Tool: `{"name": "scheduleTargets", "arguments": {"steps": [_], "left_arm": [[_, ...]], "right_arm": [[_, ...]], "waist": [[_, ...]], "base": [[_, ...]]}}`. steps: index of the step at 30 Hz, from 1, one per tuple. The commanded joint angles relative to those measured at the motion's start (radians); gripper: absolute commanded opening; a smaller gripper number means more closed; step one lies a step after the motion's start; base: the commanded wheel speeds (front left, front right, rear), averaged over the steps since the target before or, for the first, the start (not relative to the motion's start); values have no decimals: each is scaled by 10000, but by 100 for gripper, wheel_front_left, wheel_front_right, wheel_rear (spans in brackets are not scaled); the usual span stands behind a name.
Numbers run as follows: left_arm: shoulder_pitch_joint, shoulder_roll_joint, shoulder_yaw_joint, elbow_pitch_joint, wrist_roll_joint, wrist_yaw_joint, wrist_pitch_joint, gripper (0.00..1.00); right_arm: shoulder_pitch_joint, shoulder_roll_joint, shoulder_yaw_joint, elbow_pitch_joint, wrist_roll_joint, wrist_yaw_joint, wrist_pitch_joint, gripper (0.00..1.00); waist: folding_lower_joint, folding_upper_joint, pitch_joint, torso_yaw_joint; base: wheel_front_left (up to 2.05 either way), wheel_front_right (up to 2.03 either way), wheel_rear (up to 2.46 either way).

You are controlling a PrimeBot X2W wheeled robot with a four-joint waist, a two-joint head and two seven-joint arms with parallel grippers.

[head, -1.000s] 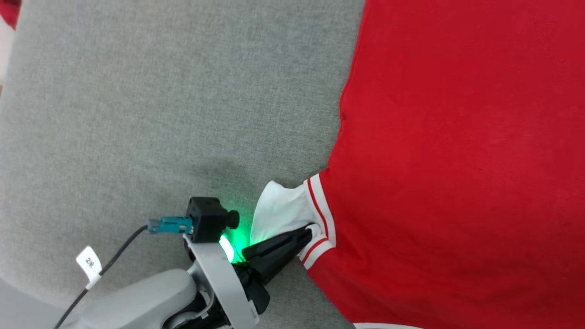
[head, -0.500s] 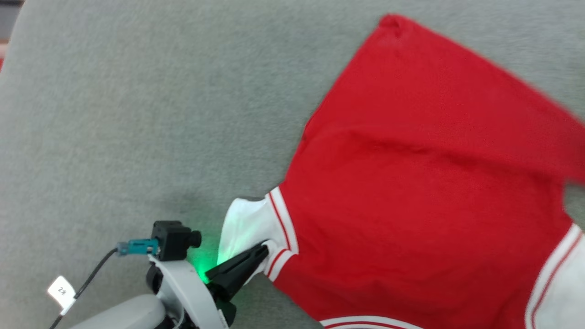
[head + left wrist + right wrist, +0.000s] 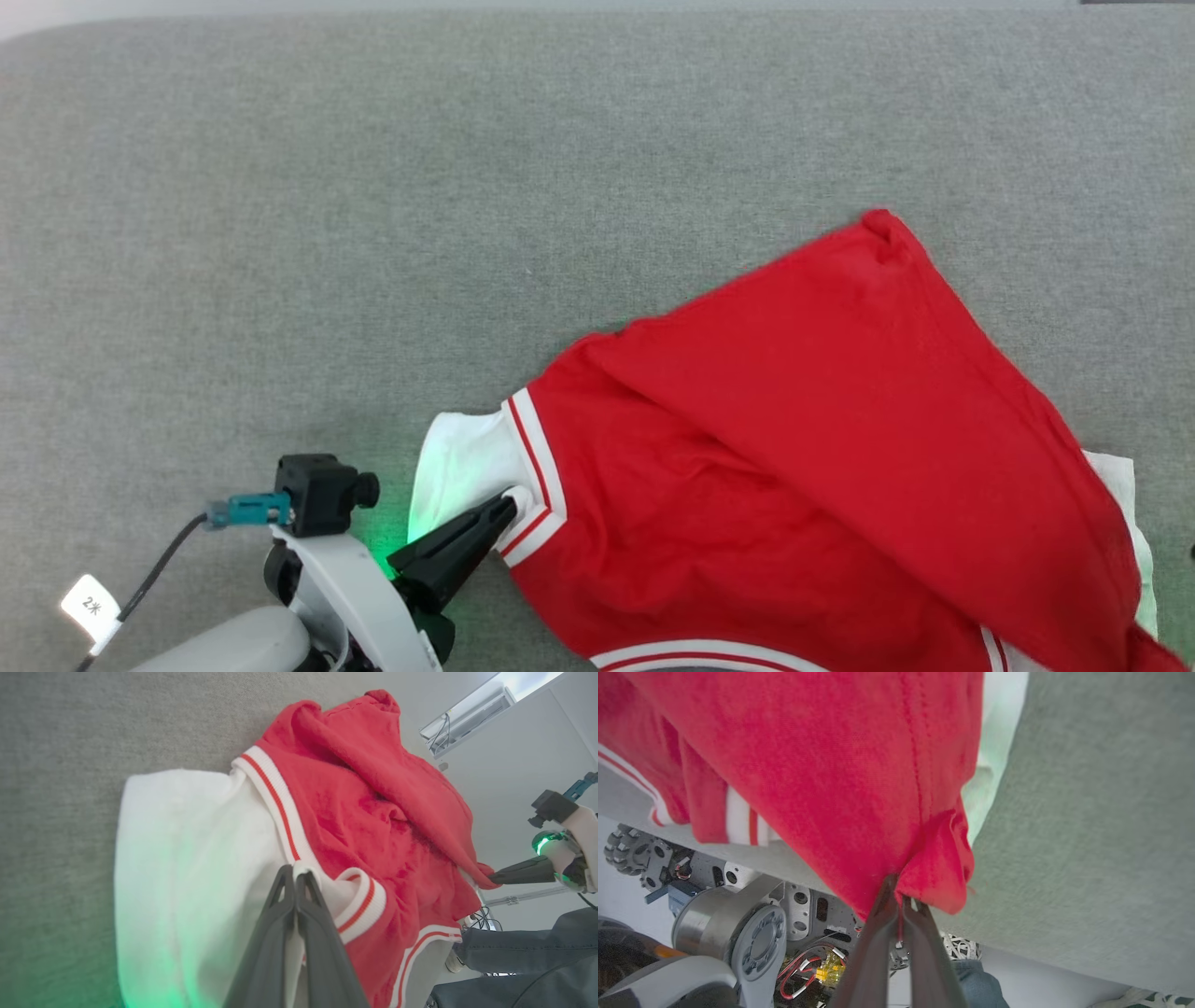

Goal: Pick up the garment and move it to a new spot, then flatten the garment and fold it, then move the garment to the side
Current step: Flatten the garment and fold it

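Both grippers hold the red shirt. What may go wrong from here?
1. The left gripper pinches only a little cloth at the striped trim of the white sleeve; it may slip out.
2. The garment lies doubled over diagonally on the table, the right gripper holding a red corner; pulling may leave it bunched, not flat.

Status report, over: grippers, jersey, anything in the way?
Left gripper shut on the jersey at sleeve cuff. Right gripper shut on its red edge. Jersey half folded over on grey table. Person's leg beyond table edge.
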Motion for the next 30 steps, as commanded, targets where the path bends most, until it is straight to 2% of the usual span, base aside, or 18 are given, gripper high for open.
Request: {"name": "scheduleTargets", "arguments": {"steps": [1,5,11,12,13,14,17,20,25,27,30], "left_arm": [[92,-19,21,-36,80,27,13,0],[-62,-89,-49,-39,95,25,12,0],[-310,-109,-173,-30,119,19,12,0],[-328,-89,-181,-22,118,19,12,0],[-333,-76,-190,-18,115,19,12,0],[-329,-64,-195,-16,109,19,12,0],[-285,-90,-202,-42,128,19,12,0],[-228,-149,-192,-69,156,19,13,0],[-288,-333,-281,-163,278,19,12,0],[-327,-376,-309,-182,286,19,12,0],[-463,-557,-371,-220,344,19,12,0]], "right_arm": [[151,163,59,-82,-155,-11,-111,0],[117,226,598,250,-668,-11,-734,0],[-412,271,1517,1491,-1246,-11,-2129,0],[-569,311,1550,1605,-1312,-12,-2447,29],[-696,332,1570,1676,-1350,-14,-2672,44],[-791,327,1603,1713,-1340,-14,-2842,100],[-960,43,1360,1236,-1257,-15,-3230,100],[-641,-289,690,153,-913,-11,-3105,100],[-523,-661,-1046,-1769,100,-11,-1901,100],[-731,-783,-1326,-1954,262,-11,-1723,100],[-1889,-1179,-1812,-1972,353,-11,-1706,100]], "waist": [[0,0,91,-37],[0,0,192,-20],[0,0,305,92],[0,0,308,101],[0,0,306,108],[0,0,302,112],[0,0,284,166],[0,0,292,282],[0,0,380,672],[0,0,407,765],[0,0,509,1104]], "base": [[0,0,0],[0,0,0],[0,0,0],[0,0,0],[0,0,0],[0,0,0],[0,0,0],[0,0,0],[0,0,0],[0,0,0],[0,0,0]]}}
